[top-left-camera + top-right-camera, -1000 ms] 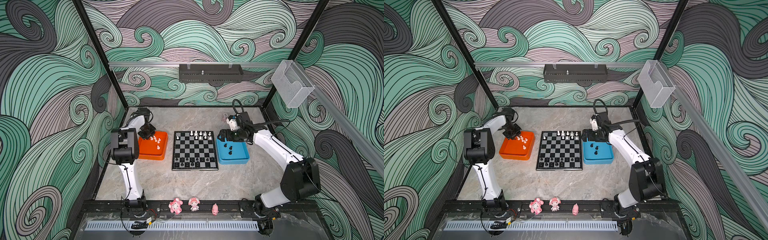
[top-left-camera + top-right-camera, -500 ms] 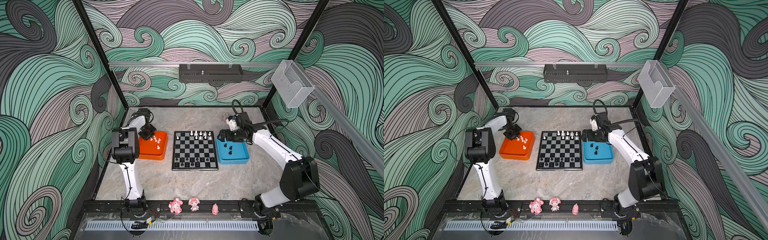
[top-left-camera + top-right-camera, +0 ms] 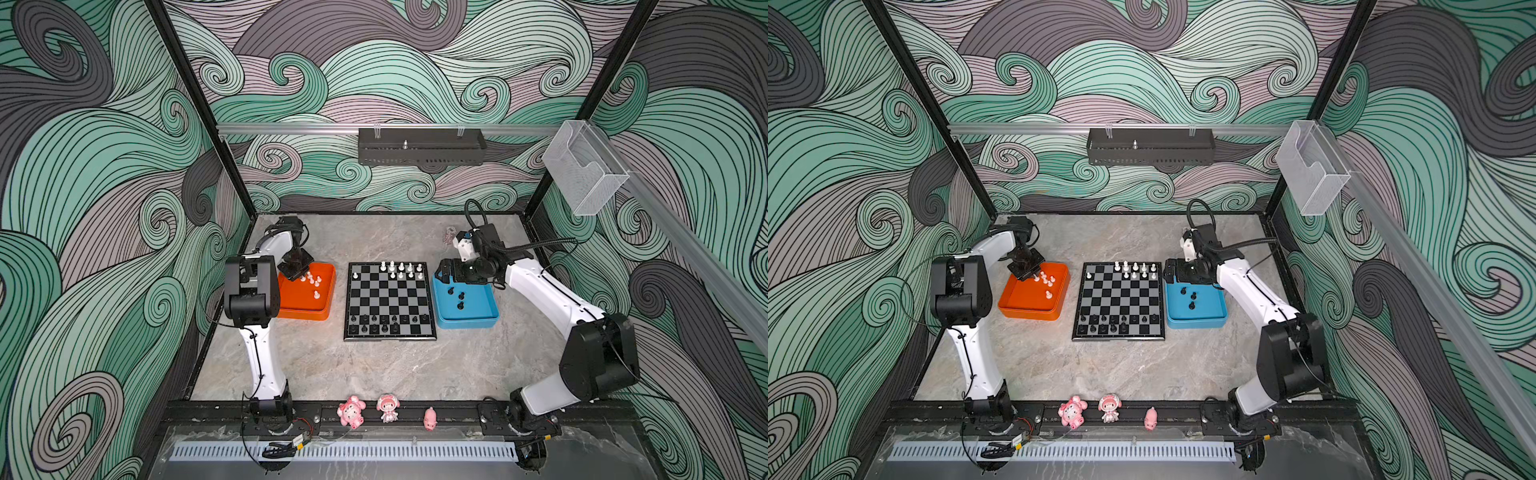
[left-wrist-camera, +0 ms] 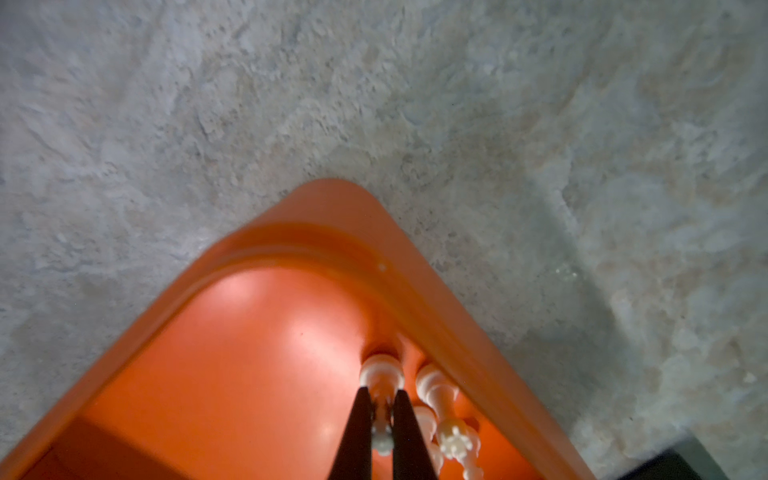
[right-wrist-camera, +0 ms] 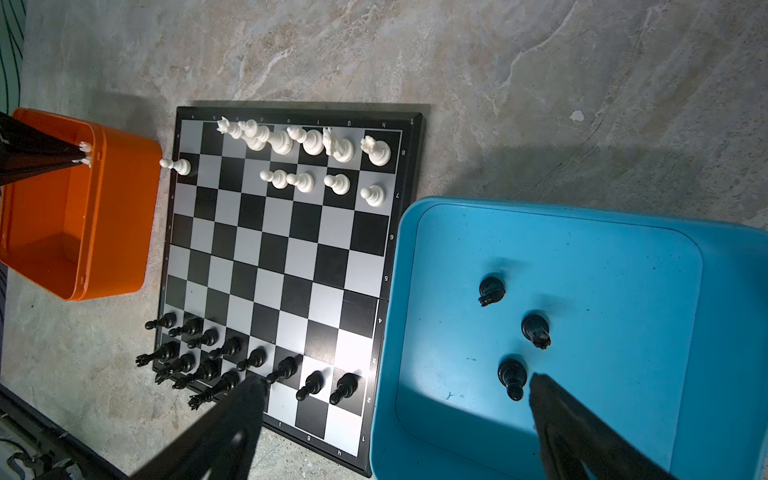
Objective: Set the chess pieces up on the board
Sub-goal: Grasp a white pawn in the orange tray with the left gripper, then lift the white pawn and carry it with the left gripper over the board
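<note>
1. Since a second ago, the left claw [image 4: 381, 395] is closing tight, and now it is grasping one white chess piece [image 4: 380, 372] in a corner of the orange tray [image 4: 332, 237].
2. More white pieces [image 4: 436, 390] are sitting just beside it.
3. The right claw [image 5: 397, 380] is hanging released, jaws wide, above the blue tray [image 5: 727, 291] holding three black pieces [image 5: 536, 328].
4. The board [image 5: 291, 257] is lying on the bench [image 3: 374, 374] between both trays, carrying white chessmen [image 5: 311, 143] at its far edge and black chessmen [image 5: 253, 359] at its near edge.

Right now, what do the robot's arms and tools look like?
Left arm and right arm: smooth white links, chunky black joints, black cables alongside. Left tool and right tool: black, two slim tapered fingers each.
</note>
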`<state>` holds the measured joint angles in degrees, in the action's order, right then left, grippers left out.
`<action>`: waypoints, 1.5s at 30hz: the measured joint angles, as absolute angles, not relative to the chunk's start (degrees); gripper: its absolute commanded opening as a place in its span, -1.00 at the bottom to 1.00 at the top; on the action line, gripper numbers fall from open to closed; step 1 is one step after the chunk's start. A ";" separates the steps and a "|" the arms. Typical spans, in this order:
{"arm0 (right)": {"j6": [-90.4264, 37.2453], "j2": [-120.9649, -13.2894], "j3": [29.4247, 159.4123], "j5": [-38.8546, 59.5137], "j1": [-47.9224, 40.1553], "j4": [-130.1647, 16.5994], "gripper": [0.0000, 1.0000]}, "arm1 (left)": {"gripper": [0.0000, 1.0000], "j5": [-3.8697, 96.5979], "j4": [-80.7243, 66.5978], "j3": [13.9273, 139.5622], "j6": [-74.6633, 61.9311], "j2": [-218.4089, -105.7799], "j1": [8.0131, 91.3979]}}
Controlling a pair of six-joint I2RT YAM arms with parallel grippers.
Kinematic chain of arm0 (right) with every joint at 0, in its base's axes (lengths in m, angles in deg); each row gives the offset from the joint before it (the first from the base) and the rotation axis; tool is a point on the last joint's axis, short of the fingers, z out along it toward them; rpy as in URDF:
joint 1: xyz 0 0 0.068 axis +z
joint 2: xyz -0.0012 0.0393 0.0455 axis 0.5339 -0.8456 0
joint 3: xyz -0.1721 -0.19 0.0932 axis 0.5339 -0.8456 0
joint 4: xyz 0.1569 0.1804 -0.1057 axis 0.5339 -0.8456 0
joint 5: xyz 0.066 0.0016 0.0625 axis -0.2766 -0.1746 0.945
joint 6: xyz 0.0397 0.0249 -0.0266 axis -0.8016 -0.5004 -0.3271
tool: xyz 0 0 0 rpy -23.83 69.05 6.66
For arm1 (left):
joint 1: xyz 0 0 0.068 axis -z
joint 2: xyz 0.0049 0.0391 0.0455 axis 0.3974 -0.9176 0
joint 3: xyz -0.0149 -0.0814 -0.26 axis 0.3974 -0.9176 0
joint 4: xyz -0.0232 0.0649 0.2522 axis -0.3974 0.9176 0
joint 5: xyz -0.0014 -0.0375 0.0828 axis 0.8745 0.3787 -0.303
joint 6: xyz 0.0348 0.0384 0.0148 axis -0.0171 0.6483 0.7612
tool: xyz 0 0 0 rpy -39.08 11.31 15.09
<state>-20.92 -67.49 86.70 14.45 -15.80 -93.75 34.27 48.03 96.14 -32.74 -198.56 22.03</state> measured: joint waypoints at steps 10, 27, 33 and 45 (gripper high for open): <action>-20.97 -67.46 86.70 15.09 -15.80 -93.75 0.98 | -0.91 31.28 52.62 94.52 -27.32 -187.91 25.15; -21.12 -67.42 86.70 15.17 -15.80 -93.82 0.98 | -0.91 32.98 60.49 119.00 -15.85 -197.66 39.08; -21.08 -67.42 86.70 14.60 -15.86 -93.84 0.98 | -0.91 33.99 63.07 124.60 -14.29 -205.03 42.88; -20.86 -67.44 86.70 14.36 -16.23 -93.86 0.98 | -0.91 35.54 65.80 130.63 -10.03 -211.98 45.96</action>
<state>-20.86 -67.44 86.70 14.36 -16.23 -93.86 35.54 65.80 130.63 -10.03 -211.98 45.96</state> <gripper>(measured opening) 0.990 0.075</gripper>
